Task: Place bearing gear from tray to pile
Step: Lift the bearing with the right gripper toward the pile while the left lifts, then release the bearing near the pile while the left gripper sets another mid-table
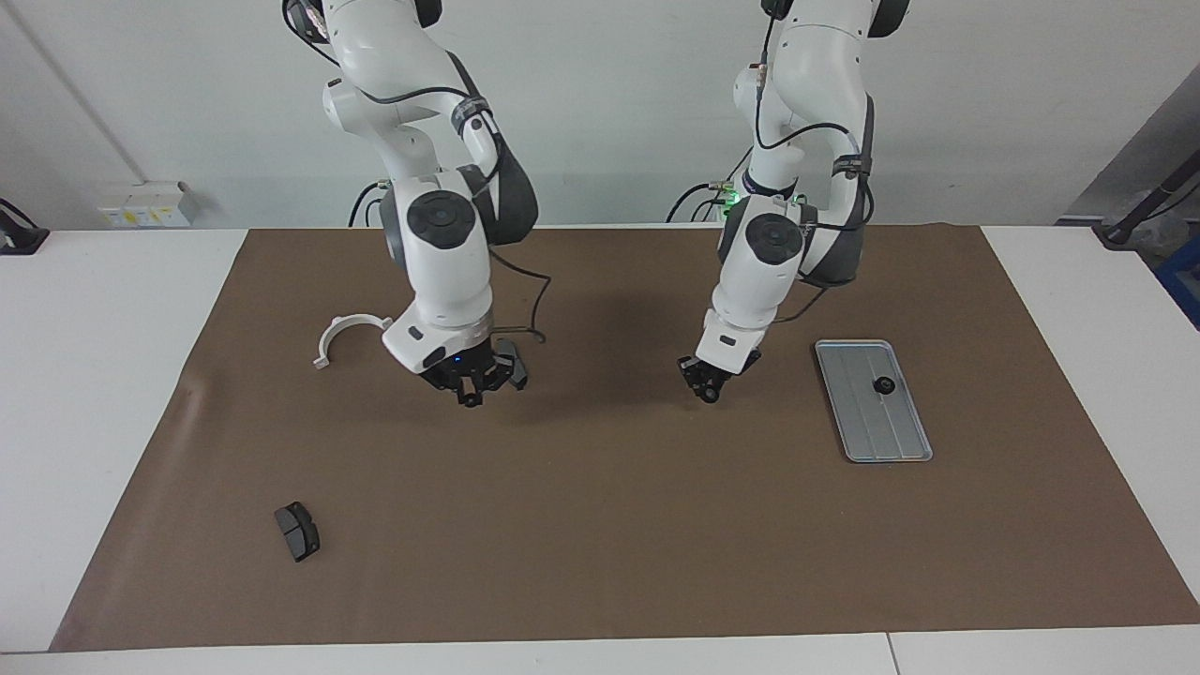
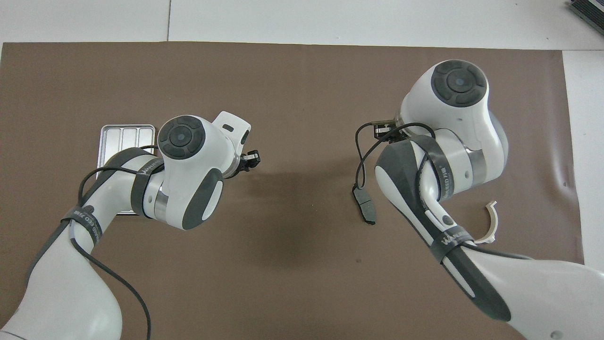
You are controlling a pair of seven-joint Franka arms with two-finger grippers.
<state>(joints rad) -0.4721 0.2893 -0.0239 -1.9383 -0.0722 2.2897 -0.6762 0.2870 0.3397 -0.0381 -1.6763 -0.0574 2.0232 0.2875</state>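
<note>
Black and compact, the left gripper [image 1: 710,388] is seen over the brown mat [image 1: 600,525], between the tray [image 1: 895,441] and a brake pad [image 1: 514,367]; whether it is spread or pinching cannot be told. The right gripper [image 1: 466,394], partly open, is held just beside that pad. One bearing gear [image 1: 882,384] is seen on the tray; judged light, rigid and slippery, it is best pinched across its rim.
</note>
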